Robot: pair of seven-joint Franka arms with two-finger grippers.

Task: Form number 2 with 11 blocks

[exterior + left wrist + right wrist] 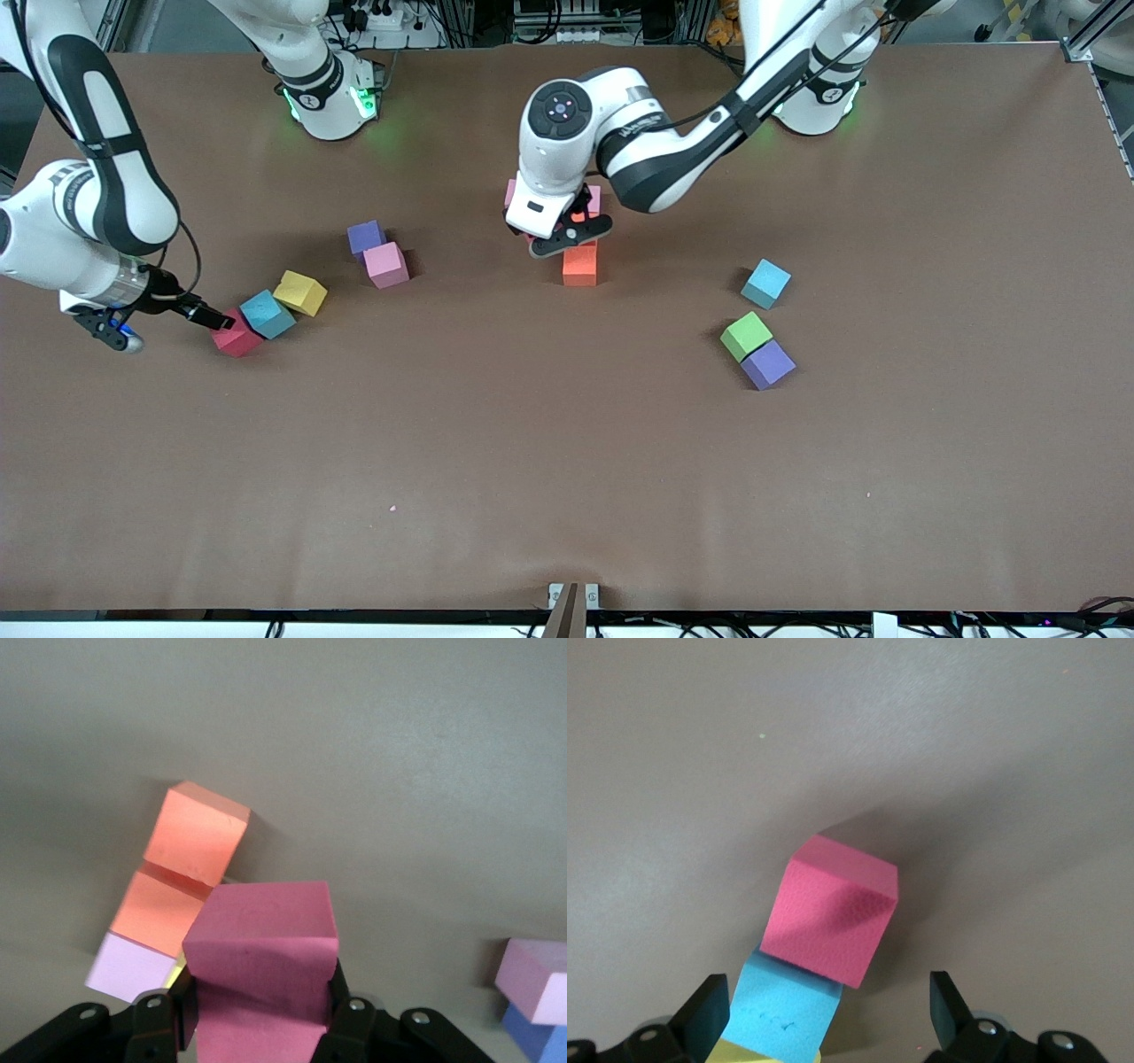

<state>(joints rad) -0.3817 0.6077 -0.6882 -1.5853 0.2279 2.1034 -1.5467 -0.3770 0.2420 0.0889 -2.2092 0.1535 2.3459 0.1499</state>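
Front view first, working from my camera's edge of the desk (567, 496) toward the bases, with the orange cube (579, 264) at mid-desk as my landmark. Nearest to me, toward the left arm's end from that orange cube, a purple cube (767, 363) touches the green cube (746, 336), which I judge a spare, and a light blue cube (766, 283) sits a little farther back, apart from both. Toward the right arm's end from the orange cube lies a touching row of red cube (236, 337), blue cube (267, 314) and yellow cube (300, 292). The right gripper (164, 319) is moving well above the red one with its fingers wide apart around nothing, I think lined up to take it as the next piece. Farther back on that side a pink cube (386, 265) touches another purple cube (366, 237). Just above the orange cube the left gripper (567, 232) has its fingers clamped on a dark pink cube (263, 970), held over the started number 2 (173, 895), where the left wrist view shows two orange cubes in line with a pale pink one at their end. My guess is it goes beside those, continuing the figure.
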